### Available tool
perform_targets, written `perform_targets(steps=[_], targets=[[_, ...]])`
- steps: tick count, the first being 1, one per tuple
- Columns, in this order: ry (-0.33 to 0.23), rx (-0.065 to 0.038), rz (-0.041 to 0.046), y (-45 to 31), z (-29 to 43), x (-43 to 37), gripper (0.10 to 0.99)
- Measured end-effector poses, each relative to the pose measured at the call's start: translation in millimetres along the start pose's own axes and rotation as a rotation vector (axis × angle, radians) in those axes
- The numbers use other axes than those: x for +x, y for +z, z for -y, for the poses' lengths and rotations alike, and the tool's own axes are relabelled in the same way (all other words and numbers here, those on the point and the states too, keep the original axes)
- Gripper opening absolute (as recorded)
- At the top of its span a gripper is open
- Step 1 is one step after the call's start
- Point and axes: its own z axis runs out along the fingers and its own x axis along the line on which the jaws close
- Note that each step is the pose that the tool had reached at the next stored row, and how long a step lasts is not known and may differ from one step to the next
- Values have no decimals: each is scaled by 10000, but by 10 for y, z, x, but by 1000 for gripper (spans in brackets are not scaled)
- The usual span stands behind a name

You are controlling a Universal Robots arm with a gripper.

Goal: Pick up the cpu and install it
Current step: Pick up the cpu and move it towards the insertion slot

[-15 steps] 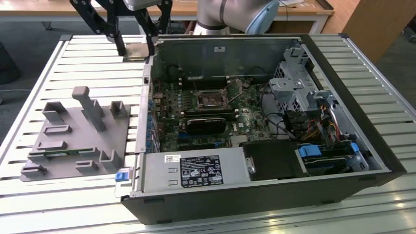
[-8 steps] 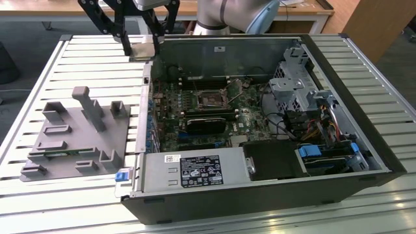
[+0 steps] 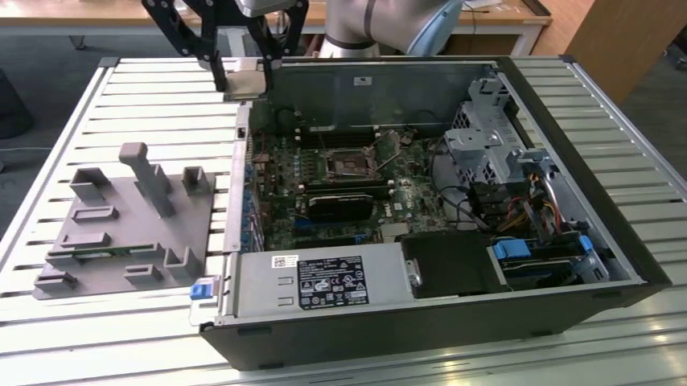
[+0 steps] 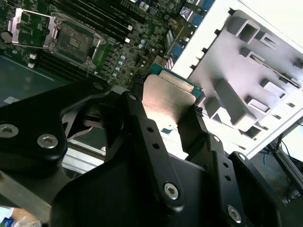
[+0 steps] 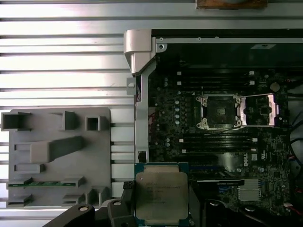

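Slatted metal table (image 3: 64, 161) bore an open computer case (image 3: 429, 338) and a grey parts holder (image 3: 140, 241).
The gripper (image 3: 243, 79) clamped the cpu (image 3: 244, 85) over the case's rim; a green memory stick (image 3: 102, 254) sat in the holder; the case's socket (image 3: 349, 167) stood open.

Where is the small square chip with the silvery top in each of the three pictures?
Exterior view: the small flat square cpu with a silvery metal top is held in the black gripper above the open computer case's far corner.
Second wrist view: the cpu sits between the gripper's black fingers.
First wrist view: the cpu lies over the case's side wall.
Shared landmark: the open square metal socket inside the case.
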Motion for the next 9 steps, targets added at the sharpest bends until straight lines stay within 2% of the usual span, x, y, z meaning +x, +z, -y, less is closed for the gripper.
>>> perform_targets(steps=[9], targets=[[1, 0, 0, 1, -5, -108, 541]])
